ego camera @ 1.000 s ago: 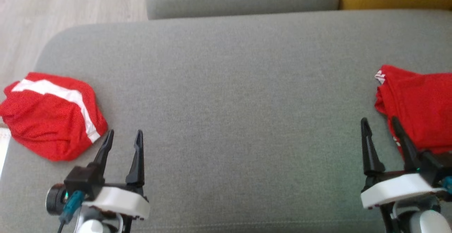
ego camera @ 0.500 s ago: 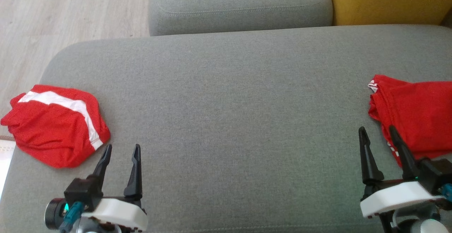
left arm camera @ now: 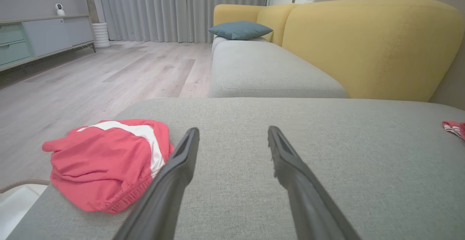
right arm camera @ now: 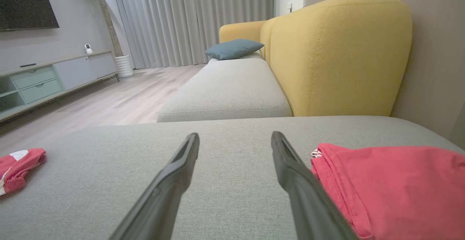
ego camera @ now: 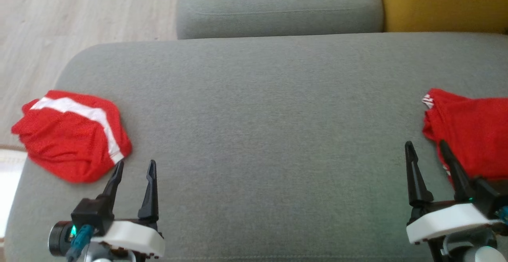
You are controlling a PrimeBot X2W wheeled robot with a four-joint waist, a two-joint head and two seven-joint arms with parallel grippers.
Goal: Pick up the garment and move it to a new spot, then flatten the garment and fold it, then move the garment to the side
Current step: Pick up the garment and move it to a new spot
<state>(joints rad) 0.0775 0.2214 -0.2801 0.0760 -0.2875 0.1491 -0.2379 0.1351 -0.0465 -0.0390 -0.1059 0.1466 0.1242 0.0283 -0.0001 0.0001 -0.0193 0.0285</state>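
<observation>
A crumpled red garment with a white stripe lies at the left end of the grey sofa cushion. My left gripper hovers open just to its right and nearer me, holding nothing. The left wrist view has that garment left of the spread fingers of the left gripper. A second red garment, lying flatter, sits at the cushion's right end. My right gripper stands open beside its left edge, empty. In the right wrist view this garment lies right of the right gripper.
A second grey seat cushion adjoins the far edge, with a yellow backrest at the far right. Wooden floor drops off beyond the cushion's left end. A blue pillow lies far down the sofa.
The head camera has shifted, so the whole picture slid down and then right. Both garments lie as before and both grippers stay open.
</observation>
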